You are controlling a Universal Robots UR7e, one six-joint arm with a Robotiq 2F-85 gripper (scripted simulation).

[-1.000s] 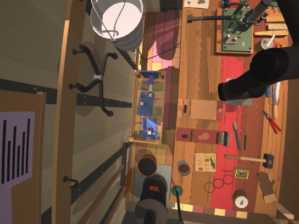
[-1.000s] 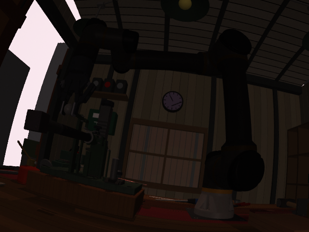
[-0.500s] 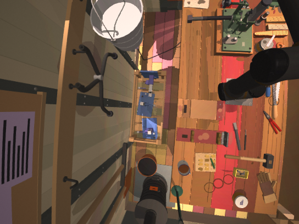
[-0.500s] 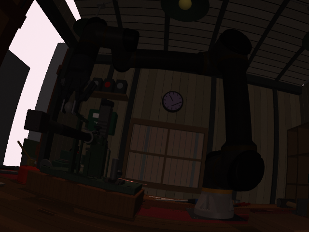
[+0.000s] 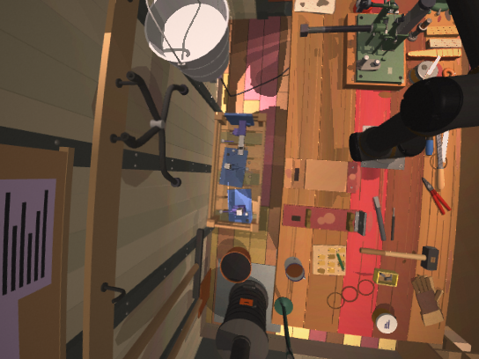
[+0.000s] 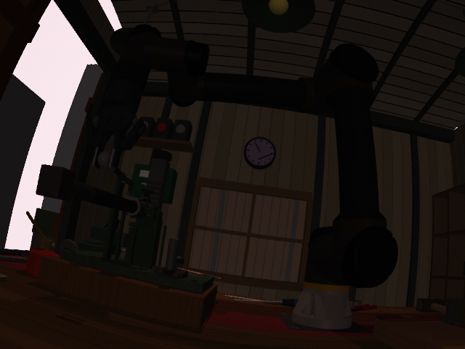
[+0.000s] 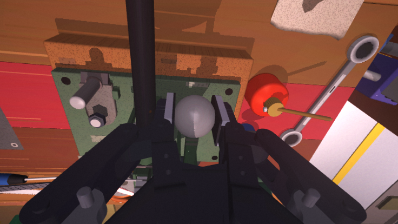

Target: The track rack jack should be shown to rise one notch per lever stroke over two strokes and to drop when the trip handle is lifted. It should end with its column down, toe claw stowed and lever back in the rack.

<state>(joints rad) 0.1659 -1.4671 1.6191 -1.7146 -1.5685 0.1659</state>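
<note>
My gripper (image 7: pixel 194 115) has a finger pad on either side of the grey ball knob (image 7: pixel 194 116) of the trip handle, gripping it high above the jack's green base plate (image 7: pixel 111 117). The knob (image 6: pixel 104 157) sits between the fingers, over the jack's plate. The dark lever bar (image 7: pixel 140 61) sits in the jack's socket and reaches away over the wooden plinth (image 7: pixel 150 55). The bar ends in a thick dark grip (image 6: pixel 56 183). The jack (image 5: pixel 381 48) stands on its plinth at the bench's far corner. A grey peg (image 7: pixel 83 94) sticks up from a bracket on the plate.
A red oil can (image 7: pixel 265 93) with a brass spout stands right of the plinth, beside a ring spanner (image 7: pixel 331 89). A white bucket (image 5: pixel 189 33) hangs by the wall. Hammer (image 5: pixel 400 255), pliers (image 5: pixel 436 195), saw and small parts lie across the bench around the arm's base (image 6: pixel 323 306).
</note>
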